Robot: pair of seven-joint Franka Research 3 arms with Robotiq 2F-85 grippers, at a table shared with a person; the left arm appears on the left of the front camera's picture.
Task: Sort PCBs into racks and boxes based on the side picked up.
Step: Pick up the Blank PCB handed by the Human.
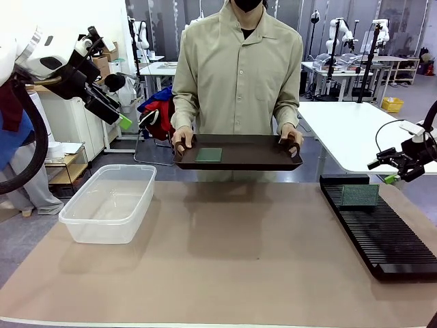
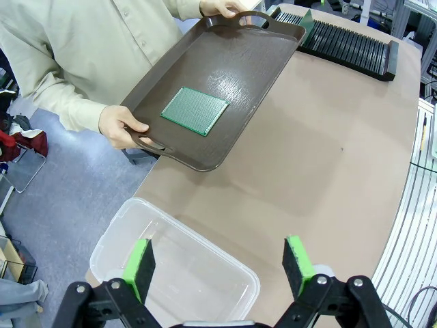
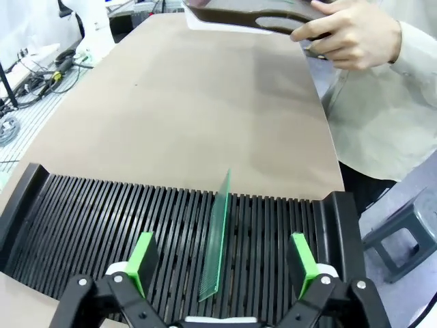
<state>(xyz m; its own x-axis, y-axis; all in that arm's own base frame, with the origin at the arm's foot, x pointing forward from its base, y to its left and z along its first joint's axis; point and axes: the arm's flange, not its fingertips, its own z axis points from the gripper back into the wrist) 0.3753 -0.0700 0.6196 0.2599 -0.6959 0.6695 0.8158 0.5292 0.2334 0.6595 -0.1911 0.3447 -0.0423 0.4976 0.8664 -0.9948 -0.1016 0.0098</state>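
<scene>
A person across the table holds a dark brown tray (image 1: 266, 161) by both handles, above the far edge. One green PCB (image 1: 209, 155) lies flat on it, also seen as the PCB (image 2: 194, 111) in the left wrist view. A second PCB (image 1: 359, 195) stands on edge in a slot of the black rack (image 1: 389, 239) at the right; the right wrist view shows this PCB (image 3: 217, 239) upright in the rack (image 3: 102, 222). The clear box (image 1: 109, 203) sits at the left, with nothing inside. My left gripper (image 1: 117, 117) hangs open high above the box (image 2: 198, 273). My right gripper (image 1: 395, 176) is open above the rack's far end.
The tabletop (image 1: 232, 253) between box and rack is covered in brown paper. A white table (image 1: 355, 133) stands behind the rack at the right. Shelving and clutter sit off the table's left side, behind my left arm.
</scene>
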